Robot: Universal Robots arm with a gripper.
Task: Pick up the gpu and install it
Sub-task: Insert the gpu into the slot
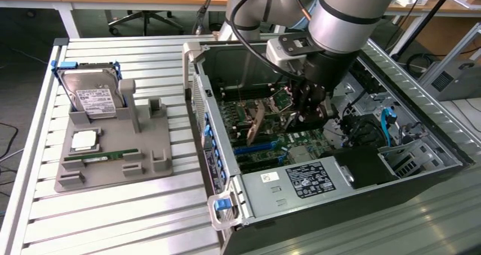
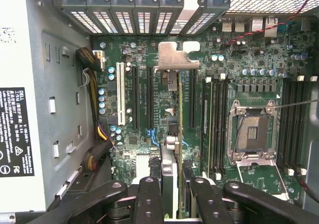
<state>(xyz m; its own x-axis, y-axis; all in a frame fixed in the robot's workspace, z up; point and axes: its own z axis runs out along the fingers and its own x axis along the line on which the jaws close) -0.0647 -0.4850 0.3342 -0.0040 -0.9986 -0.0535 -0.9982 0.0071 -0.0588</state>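
Observation:
My gripper (image 1: 302, 117) is down inside the open computer case (image 1: 219, 153), shut on the gpu (image 1: 256, 123). The gpu is a thin card held on edge above the motherboard (image 1: 301, 138). In the wrist view the gpu (image 2: 173, 134) runs edge-on between my two black fingers (image 2: 149, 194), with the gripper (image 2: 174, 179) closed around its near end. Its silvery bracket (image 2: 175, 57) points toward the case's rear slot openings (image 2: 144, 20). The card lies along the black expansion slots (image 2: 149, 99). I cannot tell whether its lower edge touches a slot.
The case walls, the power supply (image 1: 308, 180) and the cables (image 2: 94, 99) stand clear of the card. The empty processor socket (image 2: 251, 132) and the memory slots (image 2: 217, 119) lie beside it. At the exterior view's left, a grey tray (image 1: 154, 168) holds a hard drive (image 1: 92, 94), a memory stick (image 1: 101, 155) and a chip (image 1: 84, 141).

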